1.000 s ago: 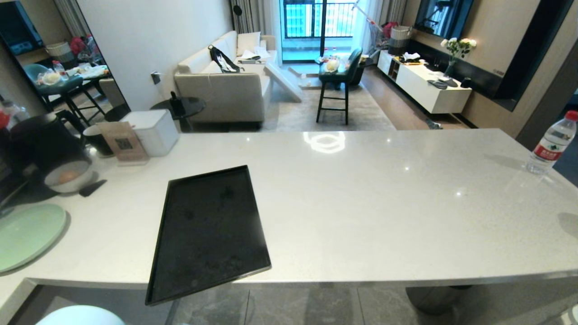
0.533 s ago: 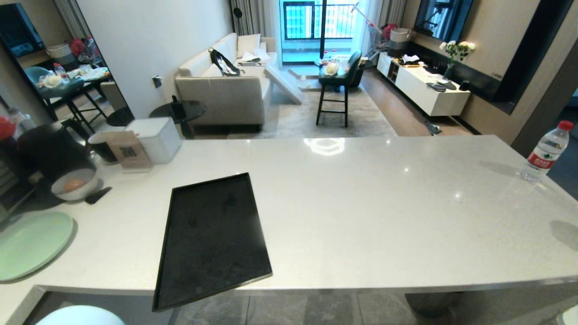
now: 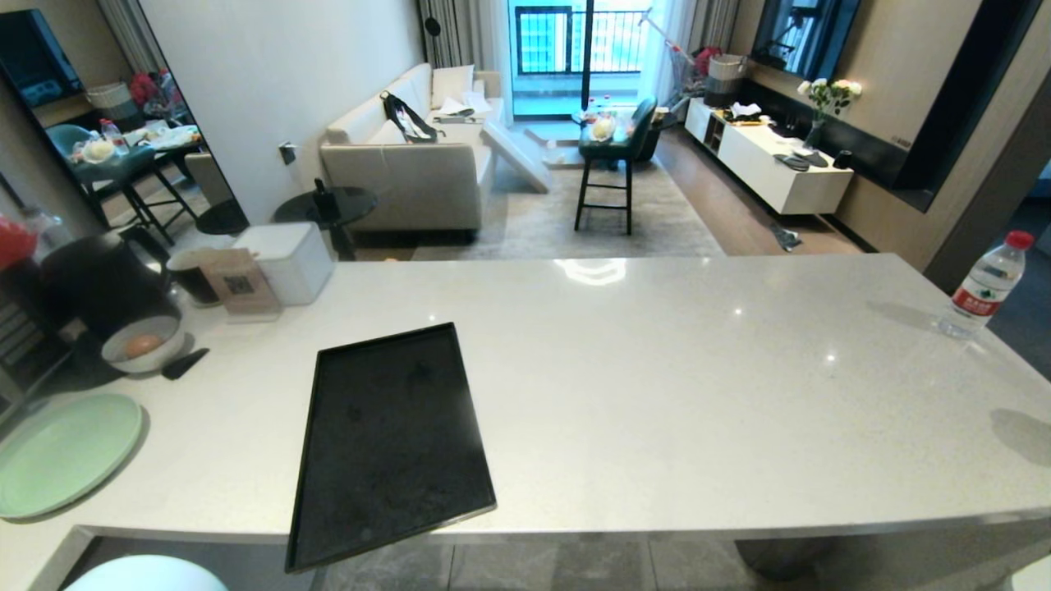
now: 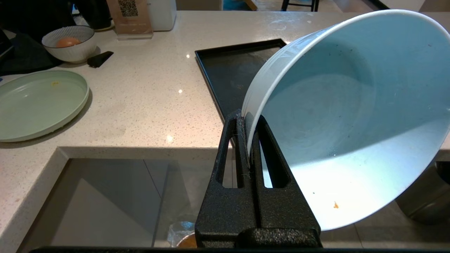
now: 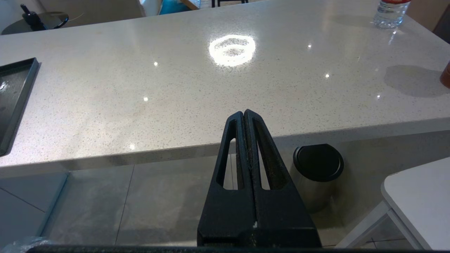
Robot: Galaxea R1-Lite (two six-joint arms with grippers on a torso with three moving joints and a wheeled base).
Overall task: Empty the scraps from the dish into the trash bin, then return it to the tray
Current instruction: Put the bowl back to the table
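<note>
My left gripper (image 4: 248,117) is shut on the rim of the dish (image 4: 351,116), a pale blue-white bowl held tilted on edge in front of the counter. Its inside is bare apart from a tiny orange crumb (image 4: 335,205); the scraps themselves do not show. In the head view only the dish's (image 3: 144,574) edge peeks in at the bottom left. The black tray (image 3: 386,435) lies empty on the counter, one corner overhanging the front edge. Below my left gripper a sliver of the trash bin (image 4: 181,237) shows, with its crinkly bag. My right gripper (image 5: 244,113) is shut and empty, before the counter edge.
A mint-green plate (image 3: 61,451) and a finely striped bowl (image 3: 144,349) sit left of the tray, with a black kettle and a white box (image 3: 283,258) behind. A water bottle (image 3: 981,287) stands far right. A steel bin with a black top (image 5: 316,172) stands under the counter.
The whole head view has shifted: counter and tray sit lower in the picture and more of the room shows, so the camera moved. The dish's edge stays at the bottom left.
</note>
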